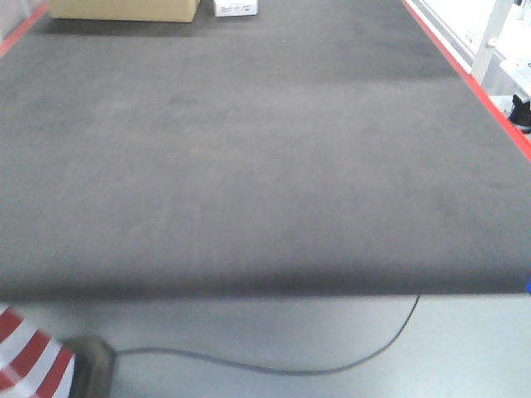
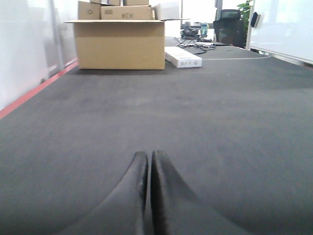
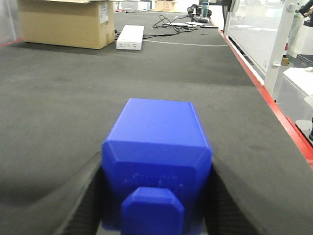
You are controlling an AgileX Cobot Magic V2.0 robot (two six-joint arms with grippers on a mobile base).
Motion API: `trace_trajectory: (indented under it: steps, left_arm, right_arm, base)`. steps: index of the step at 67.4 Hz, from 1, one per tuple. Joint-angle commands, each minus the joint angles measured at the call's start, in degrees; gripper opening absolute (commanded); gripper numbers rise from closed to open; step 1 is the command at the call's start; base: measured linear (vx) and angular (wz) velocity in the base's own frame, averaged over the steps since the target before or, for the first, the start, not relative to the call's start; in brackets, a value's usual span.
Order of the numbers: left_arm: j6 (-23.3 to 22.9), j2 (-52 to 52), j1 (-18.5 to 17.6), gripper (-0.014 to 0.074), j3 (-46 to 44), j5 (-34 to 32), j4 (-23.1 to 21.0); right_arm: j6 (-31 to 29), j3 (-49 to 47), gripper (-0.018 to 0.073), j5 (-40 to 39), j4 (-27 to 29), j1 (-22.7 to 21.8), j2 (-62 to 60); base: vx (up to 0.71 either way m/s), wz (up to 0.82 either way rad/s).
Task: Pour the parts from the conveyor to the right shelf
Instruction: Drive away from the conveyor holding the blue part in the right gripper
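The right gripper holds a blue scoop between its two dark fingers, one finger on each side, so the jaws are as narrow as the part they grip is wide. The handle of the scoop points toward the wrist camera. The scoop is short of the belt's near end, on the side of the red edge. It does not touch the belt.

The left gripper holds nothing. Its tips are pressed together, well clear of the belt.

At the far end of the belt stands a carton with its top flaps open. Above its rim show smaller cartons; whether they are inside it or behind it I cannot tell. Just beside the carton, a flat white box lies closed on the belt.

In the front view a grey cable runs on the floor below the near end of the belt.
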Motion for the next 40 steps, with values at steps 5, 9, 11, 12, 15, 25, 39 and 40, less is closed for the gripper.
trace_trajectory:
  steps: [5,9,11,12,15,25,39,40]
  left_arm:
    - [-0.42,-0.26,-0.08,-0.0006,-1.50,-4.14,-0.35]
    - [-0.42,-0.26,-0.08,-0.0006,-1.50,-4.14,-0.35]
    - [-0.42,-0.26,-0.08,-0.0006,-1.50,-4.14,-0.35]
    - [-0.42,-0.26,-0.08,-0.0006,-1.50,-4.14,-0.35]
    - [-0.42,-0.26,-0.08,-0.0006,-1.50,-4.14,-0.35]
    - [-0.42,-0.26,-0.08,-0.0006,-1.50,-4.14,-0.35]
    - [-0.42,-0.26,-0.08,-0.0006,-1.50,-4.14,-0.35]
    - [-0.42,-0.26,-0.08,-0.0006,-1.50,-4.14,-0.35]
  right_arm:
    - [-0.20,-1.66,0.0048,-4.42,0.17,-0.22,0.73]
    - [-0.20,-1.66,0.0048,-4.42,0.17,-0.22,0.73]
    - [-0.20,-1.66,0.0048,-4.42,0.17,-0.22,0.73]
    - [-0.20,-1.66,0.0048,-4.42,0.17,-0.22,0.73]
    - [-0.20,-1.66,0.0048,-4.42,0.17,-0.22,0.73]
    - [-0.20,-1.66,0.0048,-4.42,0.17,-0.22,0.73]
    - [-0.20,-1.66,0.0048,-4.42,0.11,-0.22,0.73]
    - [-0.20,-1.66,0.0048,-4.42,0.11,-0.22,0.73]
  base:
    - [-0.43,0.12]
    - [-0.42,0.14]
    - [-0.41,0.13]
    - [-0.41,0.13]
    - [-0.39,0.11]
    - [-0.36,0.06]
    - [-0.31,-0.04]
    - [-0.28,-0.20]
